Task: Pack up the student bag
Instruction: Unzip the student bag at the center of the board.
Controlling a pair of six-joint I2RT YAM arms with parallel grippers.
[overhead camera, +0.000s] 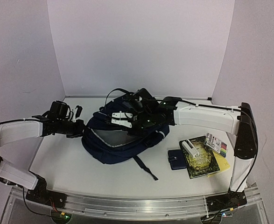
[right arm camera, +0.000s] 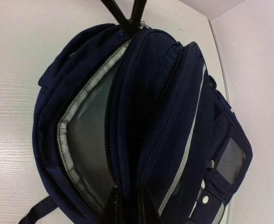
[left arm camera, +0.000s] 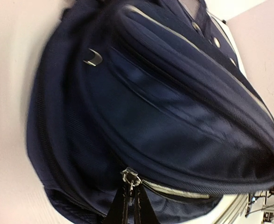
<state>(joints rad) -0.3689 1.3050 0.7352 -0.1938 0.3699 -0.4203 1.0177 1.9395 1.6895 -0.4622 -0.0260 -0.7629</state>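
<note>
High rear overview of the table (overhead camera: 80, 168); both wrist views close on the student bag (right arm camera: 146, 116)

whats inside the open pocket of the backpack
In the backpack, only grey lining shows through the open pocket, with no items visible. The deeper parts are hidden by its navy fabric.

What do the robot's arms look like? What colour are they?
The left arm and right arm wear smooth white shells with black joints, and thin black cables run along them. The left tool and right tool have slim black fingers.
</note>
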